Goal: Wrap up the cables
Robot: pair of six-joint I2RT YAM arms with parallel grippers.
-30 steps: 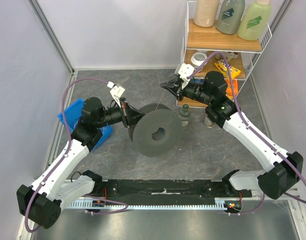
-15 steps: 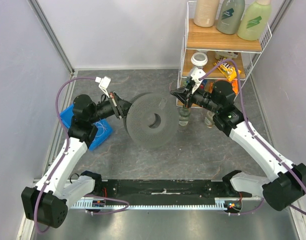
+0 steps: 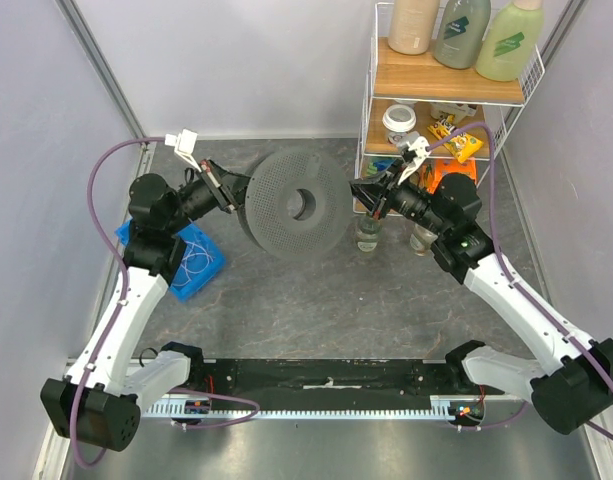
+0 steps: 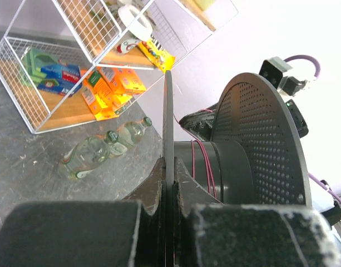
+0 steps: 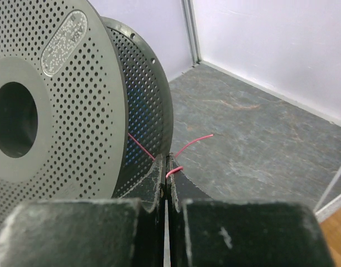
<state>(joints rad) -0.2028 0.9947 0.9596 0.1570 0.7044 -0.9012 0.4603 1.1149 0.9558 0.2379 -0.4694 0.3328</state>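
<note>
A dark grey perforated spool point(image 3: 296, 205) is held up on edge over the middle of the table. My left gripper point(image 3: 236, 190) is shut on the rim of one flange point(image 4: 168, 111), to the spool's left. A few turns of thin pink cable point(image 4: 202, 167) lie on the hub. My right gripper point(image 3: 364, 192) is just right of the spool, shut on a thin pink cable point(image 5: 195, 140). The cable runs from its pinched tips point(image 5: 167, 161) to between the flanges point(image 5: 59, 111), its short end free. More pale cable loops point(image 3: 193, 262) lie in the blue bin.
A blue bin point(image 3: 146, 232) sits at the left under my left arm. A white wire shelf point(image 3: 441, 95) with bottles and snack boxes stands at the back right. Two clear bottles point(image 3: 367, 232) stand at its foot, close under my right gripper.
My left gripper has carried the spool away from the front and to the left, turning it. My right gripper has drifted right and nearer, towards the shelf, keeping its pinch on the cable.
</note>
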